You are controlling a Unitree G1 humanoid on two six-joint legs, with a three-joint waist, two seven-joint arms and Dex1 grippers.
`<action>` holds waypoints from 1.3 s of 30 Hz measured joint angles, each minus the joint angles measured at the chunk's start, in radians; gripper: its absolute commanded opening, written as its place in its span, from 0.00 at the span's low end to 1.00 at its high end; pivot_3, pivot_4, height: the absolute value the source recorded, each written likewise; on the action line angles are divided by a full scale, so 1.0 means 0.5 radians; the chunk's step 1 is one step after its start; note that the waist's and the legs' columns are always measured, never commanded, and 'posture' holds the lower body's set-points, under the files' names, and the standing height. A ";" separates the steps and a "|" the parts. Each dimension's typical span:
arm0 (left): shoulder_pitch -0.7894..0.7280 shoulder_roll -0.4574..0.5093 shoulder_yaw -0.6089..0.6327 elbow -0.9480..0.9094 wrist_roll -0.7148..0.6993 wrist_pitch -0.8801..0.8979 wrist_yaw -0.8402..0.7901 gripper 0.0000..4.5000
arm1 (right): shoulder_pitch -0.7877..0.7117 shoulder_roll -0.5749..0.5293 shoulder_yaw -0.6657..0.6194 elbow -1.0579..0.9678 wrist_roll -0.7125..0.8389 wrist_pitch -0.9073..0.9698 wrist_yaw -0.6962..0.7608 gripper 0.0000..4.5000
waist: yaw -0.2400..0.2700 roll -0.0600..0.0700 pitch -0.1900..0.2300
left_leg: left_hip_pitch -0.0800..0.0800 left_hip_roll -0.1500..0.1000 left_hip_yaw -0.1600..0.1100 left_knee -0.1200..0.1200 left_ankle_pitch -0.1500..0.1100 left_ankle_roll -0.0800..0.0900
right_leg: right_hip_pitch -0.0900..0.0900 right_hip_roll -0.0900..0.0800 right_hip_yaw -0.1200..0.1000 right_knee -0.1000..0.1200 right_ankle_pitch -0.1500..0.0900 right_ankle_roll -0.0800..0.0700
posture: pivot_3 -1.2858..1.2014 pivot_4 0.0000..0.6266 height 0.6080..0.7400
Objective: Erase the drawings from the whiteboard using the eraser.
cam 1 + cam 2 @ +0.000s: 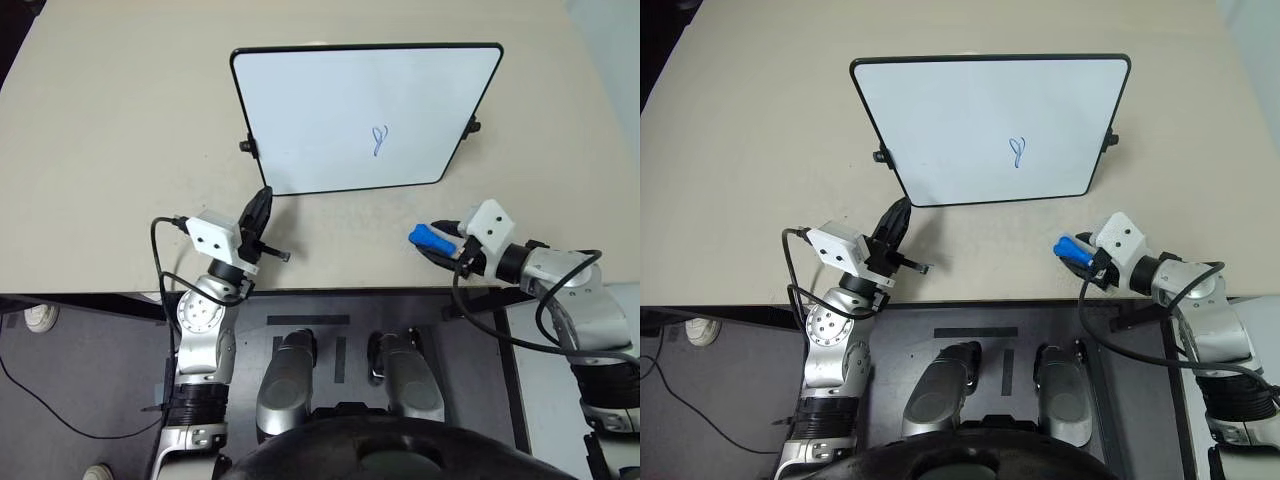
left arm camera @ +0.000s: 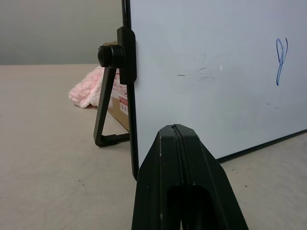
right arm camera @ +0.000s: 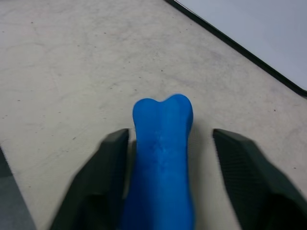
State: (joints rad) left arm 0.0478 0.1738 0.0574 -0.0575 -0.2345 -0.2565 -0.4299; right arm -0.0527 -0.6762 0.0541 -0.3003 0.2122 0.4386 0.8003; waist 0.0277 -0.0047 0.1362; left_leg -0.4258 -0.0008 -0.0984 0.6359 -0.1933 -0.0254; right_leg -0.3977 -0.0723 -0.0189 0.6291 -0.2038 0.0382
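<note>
This looks like a robot lab or a test room, not a home. A plain beige table [image 1: 110, 170] stands on a dark grey floor [image 1: 90, 370] with loose black cables [image 1: 60, 405] lying on it. On the table is a small whiteboard [image 1: 340, 115] on a black stand. Behind it lie a pink fluffy cloth [image 2: 88, 88] and a cardboard box [image 2: 120, 108].

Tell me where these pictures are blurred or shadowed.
Right wrist view: the right gripper's fingers are smeared at their edges, while the eraser between them stays fairly crisp. Left wrist view: the left gripper is a dark, featureless mass; the squiggle on the whiteboard reads clearly. Left eye view: even light, soft shadows on the table.
</note>
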 measured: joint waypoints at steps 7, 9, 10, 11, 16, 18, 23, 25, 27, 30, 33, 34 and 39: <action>0.000 0.000 0.000 0.000 0.000 -0.007 0.000 0.00 | -0.006 -0.004 -0.001 0.001 0.000 -0.005 0.001 0.06 | 0.000 -0.003 -0.002 | 0.001 0.000 0.000 0.000 0.000 0.001 | 0.001 0.000 0.001 0.000 0.000 0.000 | 0.52 0.24 1.00; 0.000 0.001 0.001 0.000 0.000 -0.007 0.000 0.00 | -0.010 -0.003 -0.001 0.002 -0.005 -0.020 -0.001 0.06 | 0.000 -0.002 -0.002 | 0.001 0.000 0.000 0.000 -0.001 0.002 | 0.001 0.000 0.001 0.000 -0.001 0.001 | 0.52 0.24 1.00; 0.000 0.002 0.001 0.000 0.000 -0.007 0.000 0.00 | -0.020 0.000 0.000 0.003 -0.009 -0.047 -0.004 0.06 | 0.000 -0.002 -0.001 | 0.001 0.000 0.000 0.000 -0.001 0.002 | 0.001 0.000 0.001 0.001 -0.001 0.001 | 0.52 0.24 1.00; 0.001 0.004 0.004 0.000 0.000 -0.008 0.000 0.00 | -0.049 0.014 0.000 0.002 -0.016 -0.085 -0.008 0.06 | -0.001 -0.002 -0.001 | 0.002 0.000 0.000 0.000 -0.001 0.003 | 0.000 0.000 0.001 0.001 -0.001 0.001 | 0.52 0.24 1.00; -0.006 0.007 0.005 0.005 0.000 -0.009 -0.001 0.00 | -0.391 0.082 0.072 -0.009 -0.125 -0.406 -0.025 0.06 | -0.016 -0.002 -0.001 | 0.005 0.004 0.000 0.000 0.001 0.002 | 0.000 0.004 0.001 0.003 0.001 0.002 | 0.52 0.24 1.00; -0.022 0.006 0.000 0.018 0.001 -0.008 -0.003 0.00 | -0.598 0.147 0.175 0.081 -0.259 -0.653 -0.030 0.06 | -0.019 -0.002 -0.001 | 0.007 0.006 -0.001 0.000 0.003 0.003 | 0.000 0.005 0.001 0.004 0.004 -0.004 | 0.52 0.24 1.00; -0.051 0.005 -0.001 0.038 0.004 -0.011 -0.001 0.00 | -0.937 0.219 0.375 0.564 -0.637 -1.337 -0.127 0.06 | 0.000 -0.002 -0.001 | 0.007 0.007 -0.007 -0.001 0.002 0.002 | -0.002 0.004 0.000 0.008 0.013 -0.019 | 0.52 0.24 1.00; -0.050 0.005 0.001 0.043 0.004 -0.014 0.000 0.00 | -1.049 0.239 0.450 0.841 -0.821 -1.603 -0.248 0.06 | 0.003 -0.001 -0.001 | 0.005 0.007 -0.006 -0.001 0.000 0.001 | -0.006 0.000 -0.002 0.009 0.014 -0.020 | 0.52 0.24 1.00; -0.049 0.003 -0.001 0.043 0.005 -0.018 0.003 0.00 | -1.155 0.257 0.497 1.105 -0.996 -1.819 -0.394 0.06 | 0.003 -0.001 -0.001 | 0.002 0.007 -0.005 -0.001 -0.002 0.000 | -0.011 -0.004 -0.002 0.012 0.016 -0.022 | 0.52 0.24 1.00; -0.044 0.002 0.003 0.042 0.006 -0.022 0.020 0.00 | -1.287 0.265 0.555 1.388 -1.193 -2.095 -0.600 0.06 | 0.002 -0.001 -0.001 | 0.001 0.008 -0.004 -0.001 -0.010 -0.012 | -0.015 -0.005 -0.003 0.015 0.017 -0.023 | 0.52 0.24 1.00; -0.036 0.001 0.002 0.042 0.007 -0.028 0.038 0.00 | -1.368 0.271 0.599 1.586 -1.357 -2.278 -0.789 0.06 | -0.001 -0.001 -0.001 | 0.004 0.010 -0.003 0.001 -0.017 -0.026 | -0.015 -0.006 -0.002 0.023 0.020 -0.028 | 0.52 0.24 1.00; -0.034 0.001 0.002 0.042 0.007 -0.033 0.040 0.00 | -1.382 0.274 0.607 1.635 -1.392 -2.311 -0.841 0.06 | -0.001 -0.001 -0.001 | 0.005 0.010 -0.003 0.002 -0.017 -0.027 | -0.014 -0.006 -0.002 0.025 0.022 -0.030 | 0.52 0.24 1.00; -0.010 0.002 0.004 0.042 0.007 -0.046 0.045 0.00 | -1.427 0.285 0.636 1.864 -1.513 -2.415 -0.990 0.06 | 0.000 0.000 0.000 | 0.008 0.016 -0.001 0.001 -0.017 -0.027 | -0.012 -0.006 -0.002 0.027 0.033 -0.045 | 0.52 0.24 1.00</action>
State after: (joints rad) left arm 0.0427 0.1746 0.0594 -0.0365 -0.2309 -0.2797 -0.4073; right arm -0.7662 -0.5335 0.3723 0.6317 -0.5444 -0.7688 0.3055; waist 0.0277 -0.0046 0.1362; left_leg -0.4218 0.0071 -0.0991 0.6363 -0.2018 -0.0389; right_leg -0.4037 -0.0752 -0.0202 0.6424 -0.1875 0.0158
